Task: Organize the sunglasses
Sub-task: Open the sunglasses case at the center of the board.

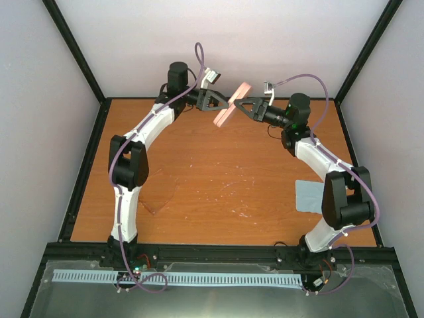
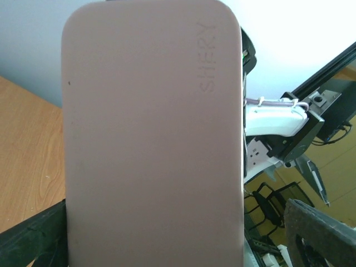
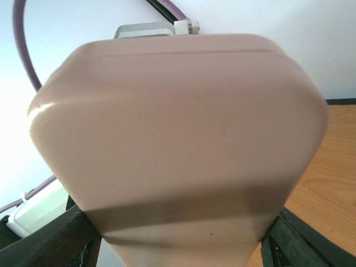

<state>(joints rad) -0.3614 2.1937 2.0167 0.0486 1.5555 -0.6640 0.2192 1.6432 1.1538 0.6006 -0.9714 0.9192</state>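
Wooden counter (image 1: 218, 172), pink case (image 1: 222, 117) aloft over far edge.
Only the right hand (image 1: 242, 106) clamps it, left hand (image 1: 222, 101) spread apart; it may twist loose and drop.

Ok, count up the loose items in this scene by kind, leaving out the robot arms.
Pale pink oblong case: 1
Light blue square cloth: 1
Pair of sunglasses with thin reddish-brown frame and amber lenses: 1
Total: 3
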